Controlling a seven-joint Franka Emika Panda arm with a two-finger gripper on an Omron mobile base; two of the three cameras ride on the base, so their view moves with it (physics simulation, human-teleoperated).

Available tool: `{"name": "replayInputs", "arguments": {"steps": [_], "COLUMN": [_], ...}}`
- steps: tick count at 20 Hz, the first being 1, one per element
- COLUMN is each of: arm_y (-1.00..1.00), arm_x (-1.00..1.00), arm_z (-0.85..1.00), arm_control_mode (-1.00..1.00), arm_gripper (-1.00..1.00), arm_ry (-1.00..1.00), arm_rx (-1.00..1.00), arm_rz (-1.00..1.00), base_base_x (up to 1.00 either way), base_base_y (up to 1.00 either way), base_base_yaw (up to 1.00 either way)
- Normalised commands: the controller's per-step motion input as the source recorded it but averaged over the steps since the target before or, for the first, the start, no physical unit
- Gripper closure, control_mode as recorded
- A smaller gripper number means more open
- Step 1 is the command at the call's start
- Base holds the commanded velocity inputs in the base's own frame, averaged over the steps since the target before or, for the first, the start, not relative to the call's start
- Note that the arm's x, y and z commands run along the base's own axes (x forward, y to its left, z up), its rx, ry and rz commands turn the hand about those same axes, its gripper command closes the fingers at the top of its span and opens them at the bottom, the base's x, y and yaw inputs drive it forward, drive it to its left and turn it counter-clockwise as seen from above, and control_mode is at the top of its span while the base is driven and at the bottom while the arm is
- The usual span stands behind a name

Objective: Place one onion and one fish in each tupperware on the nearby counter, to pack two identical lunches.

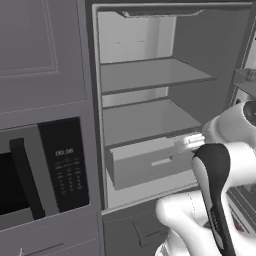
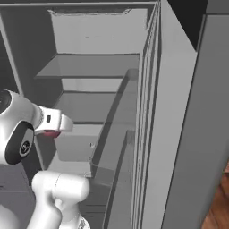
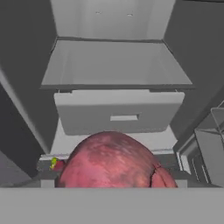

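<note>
Red onion point(image 3: 114, 159) sat right at the hand, big and close at the bottom of the hand view, and showed as a small red patch point(image 2: 51, 133) under the wrist in the right base view. Fingers spread wide around the onion, apparently pinching it; the tips themselves were hidden. Hand was in front of the open fridge point(image 1: 150, 75), near its grey drawer point(image 3: 118, 111). Shelves point(image 1: 150, 117) bare. Microwave point(image 1: 45, 170) left of the fridge.
</note>
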Motion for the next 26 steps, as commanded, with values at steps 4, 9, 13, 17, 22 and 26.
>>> {"name": "replayInputs", "arguments": {"steps": [4,9,13,17,22,26], "arm_y": [0.0,0.0,0.0,0.0,0.0,0.0], "arm_x": [0.0,0.0,0.0,0.0,0.0,0.0], "arm_z": [0.0,0.0,0.0,0.0,0.0,0.0], "arm_control_mode": [1.0,1.0,1.0,1.0,1.0,1.0], "arm_gripper": [1.0,1.0,1.0,1.0,1.0,1.0], "arm_ry": [0.0,0.0,0.0,0.0,0.0,0.0], "arm_rx": [0.0,0.0,0.0,0.0,0.0,0.0], "arm_rz": [0.0,0.0,0.0,0.0,0.0,0.0], "base_base_x": [-0.97,-0.82,-0.34,-0.43,-0.37,-0.3], "base_base_y": [0.38,0.69,1.0,1.0,1.0,1.0], "base_base_yaw": [0.05,0.03,0.01,0.0,0.0,0.0]}}
